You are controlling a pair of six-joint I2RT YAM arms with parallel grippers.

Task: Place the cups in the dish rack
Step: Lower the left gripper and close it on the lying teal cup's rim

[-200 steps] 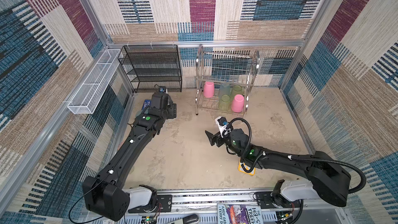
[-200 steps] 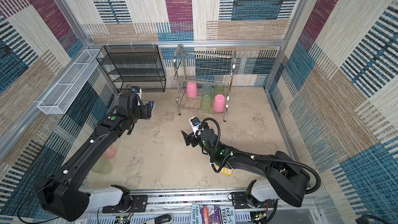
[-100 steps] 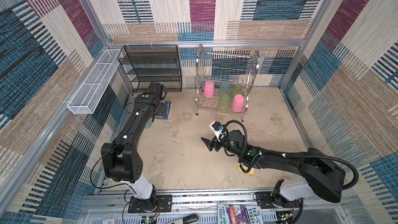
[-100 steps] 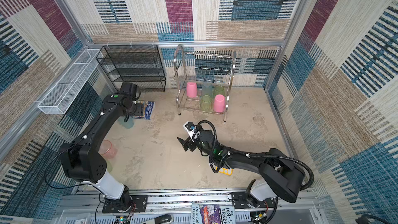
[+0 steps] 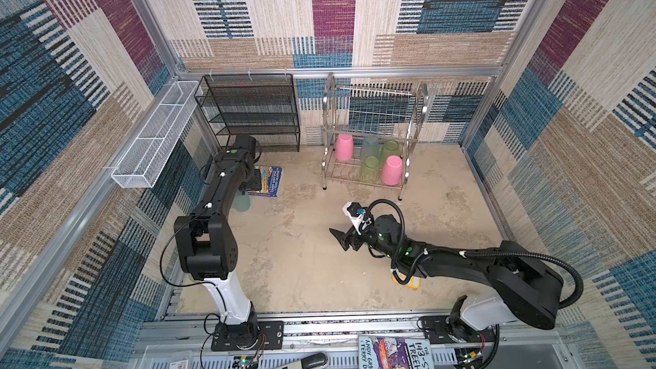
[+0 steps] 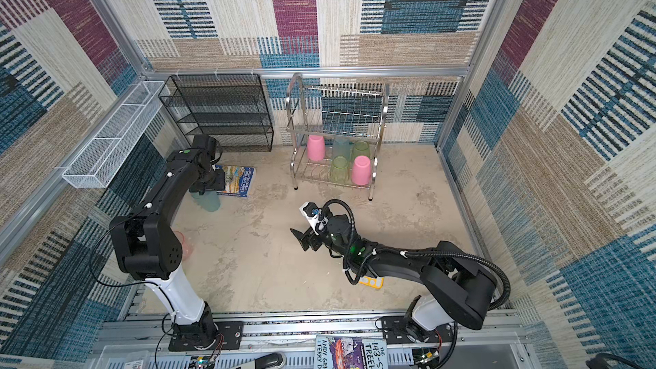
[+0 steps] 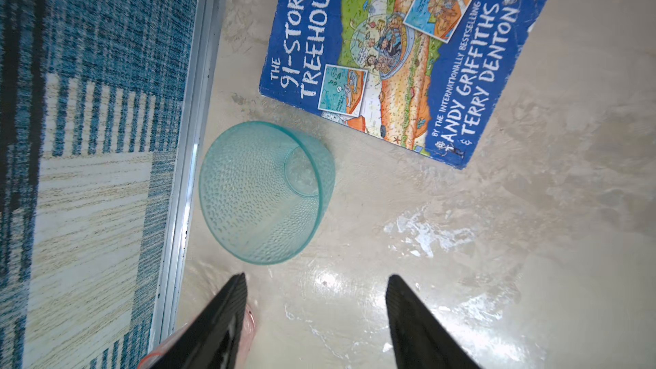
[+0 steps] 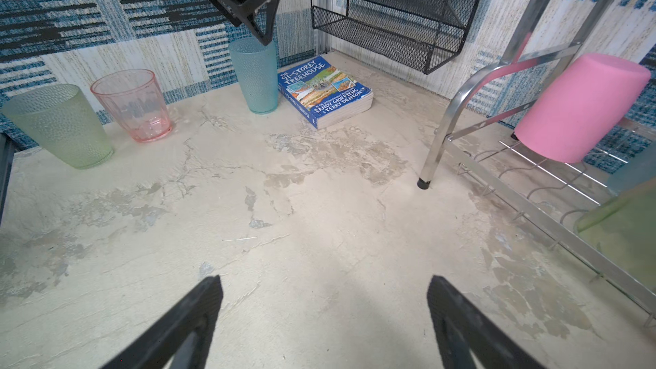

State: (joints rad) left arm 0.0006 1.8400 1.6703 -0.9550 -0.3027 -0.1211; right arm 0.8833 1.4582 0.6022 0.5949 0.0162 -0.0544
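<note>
Our left claw (image 7: 316, 276) hangs open and empty, the upright teal cup (image 7: 262, 193) just ahead, a book (image 7: 401, 51) beside it. Our right claw (image 8: 324, 280) gapes over the floor (image 8: 319, 207); in both top views the rack (image 5: 376, 115), holding five cups (image 5: 392, 170), stands near its twelve o'clock.

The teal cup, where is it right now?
In a top view the teal cup stands upright on the left side, just beside the book.

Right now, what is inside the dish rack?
The dish rack holds five inverted cups on its lower tier: two pink cups, two green cups, one teal cup. Front cups partly hide those behind.
</note>
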